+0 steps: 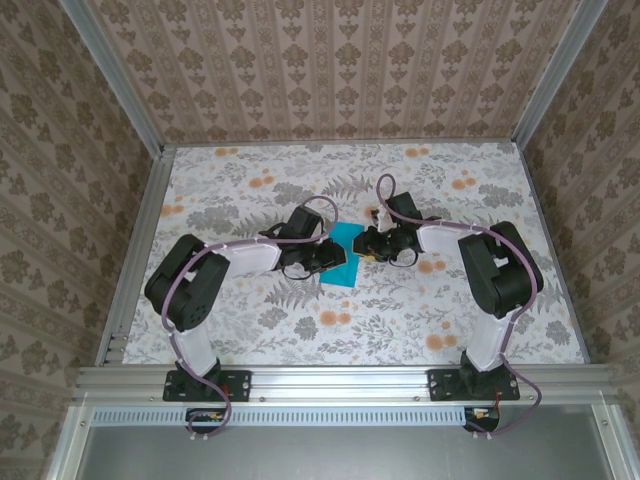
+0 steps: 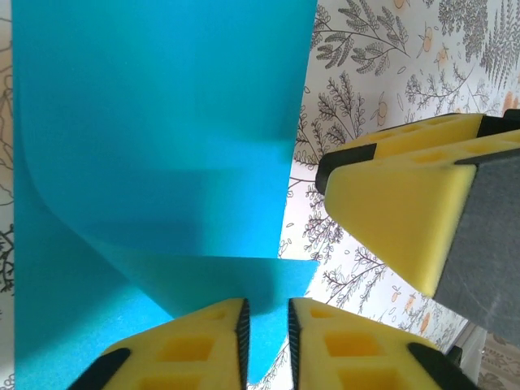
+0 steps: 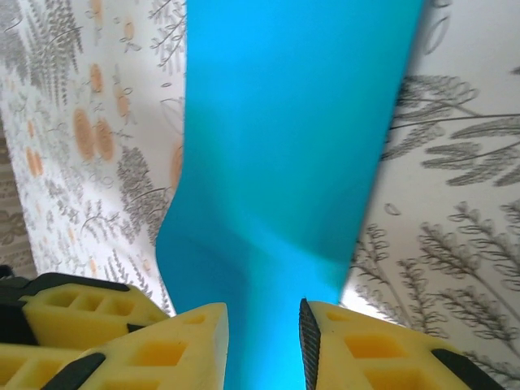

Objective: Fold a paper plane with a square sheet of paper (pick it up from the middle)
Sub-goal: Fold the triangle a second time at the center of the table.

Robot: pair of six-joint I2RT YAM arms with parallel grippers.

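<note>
**Left wrist view.** Nearest is my left gripper [image 2: 266, 307]. Its two yellow foam fingers [image 2: 195, 345] stand a narrow gap apart, and teal shows in the gap. From this angle I cannot tell whether the pads touch the paper. Just beyond them lies the square sheet of paper [image 2: 154, 122], plain teal-blue. One layer is bowed up in a soft curve along its left side, and a straight edge crosses just above my fingertips. To the right, my right gripper [image 2: 331, 168] comes in just beside the sheet's right edge, over the patterned table.

**Right wrist view.** My right gripper has its fingers clearly apart and clamps nothing. The sheet runs between them and away up the view as a long teal band, somewhat blurred. At the lower left corner, yellow foam of my left gripper sits just beside my own finger.

**Top view.** Along the near edge runs an aluminium rail [image 1: 340, 378], to which my two bases are bolted. My left arm [image 1: 200, 280] and right arm [image 1: 500, 270] both bend inward and meet near the middle of the table [image 1: 250, 330], which is printed with grey ferns and orange flowers. The sheet lies between the two grippers at that meeting point, one edge facing toward the rail. Beyond the far edge stand the wallpapered walls [image 1: 330, 70].
</note>
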